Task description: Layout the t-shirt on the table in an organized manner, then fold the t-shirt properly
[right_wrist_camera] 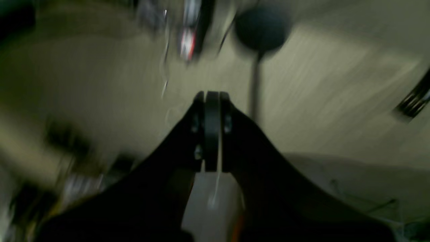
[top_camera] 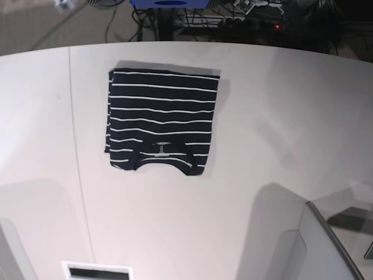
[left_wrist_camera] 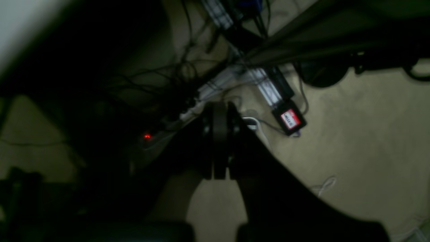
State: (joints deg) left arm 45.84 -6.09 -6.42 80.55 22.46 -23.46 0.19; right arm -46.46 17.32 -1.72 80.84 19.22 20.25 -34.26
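White, smooth desk (top_camera: 262, 116) fills the base view, matte with soft shadows; a thin seam line runs down its left side and the far edge curves. Near edge: pale grey angled panels at the lower right and lower left corners, and a small white-framed slot at the bottom edge.

Shirt (top_camera: 162, 119) lies flat on the desk, left of centre, toward the far edge. Folded into a compact, roughly rectangular block. Dark navy cloth, thin white horizontal stripes. Plain dark neckband curves along the near edge, with a small label just inside it. Left side edge slightly uneven; right edge straight. No arm touches it in the base view.

Beyond the desk's far edge: carpeted floor, tangled dark cables, a blue object, a small red light.

Left wrist view: left pincer (left_wrist_camera: 220, 141), black and hard-looking, fingers pressed together with nothing between them. It points out over beige carpet, well clear of the shirt. Behind it: black cables, silver rails, a black box with a red-and-white label (left_wrist_camera: 289, 119), a red indicator light (left_wrist_camera: 147, 136). Dim picture.

Right wrist view: right pincer (right_wrist_camera: 212, 131), same black build, fingers together, nothing held. Heavy blur. Beige floor behind it, plus a dark round shape on a stalk (right_wrist_camera: 261, 28); the rest is too smeared to tell.
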